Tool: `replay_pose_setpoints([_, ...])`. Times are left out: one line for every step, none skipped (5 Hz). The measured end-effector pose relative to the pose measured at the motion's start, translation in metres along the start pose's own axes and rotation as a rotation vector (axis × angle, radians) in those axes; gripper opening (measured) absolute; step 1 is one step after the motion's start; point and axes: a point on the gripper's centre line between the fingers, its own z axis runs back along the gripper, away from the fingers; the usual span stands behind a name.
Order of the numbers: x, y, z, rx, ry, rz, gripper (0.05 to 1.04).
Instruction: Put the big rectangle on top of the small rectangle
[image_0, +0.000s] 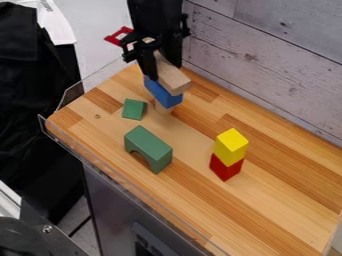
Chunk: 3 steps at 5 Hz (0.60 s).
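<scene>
Wooden counter (267, 210), tool (165, 70) tip-down at beige block (174, 81)

And here's the wall (267, 55), pale weathered planks with dark seams and knots, running right along the back of the tabletop (280, 200), striped in light and darker wood. A clear rim (73, 91) edges it, a grey panel (110, 200) drops below. Over left, grey floor (93, 25), a white sheet (57, 25), and black material (27, 90), probably cloth, down in the dimness.
</scene>
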Motion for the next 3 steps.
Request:
replay_pose_setpoints([-0.0011,-0.0004,-0.0031,0.009,0.003,-0.009,0.552])
replay_pose_setpoints([-0.0002,-0.0024,-0.0008,0.005,0.001,-0.011,0.601])
replay_pose_setpoints([-0.002,-0.0032,-0.0007,-0.002,0.015,-0.004,0.897])
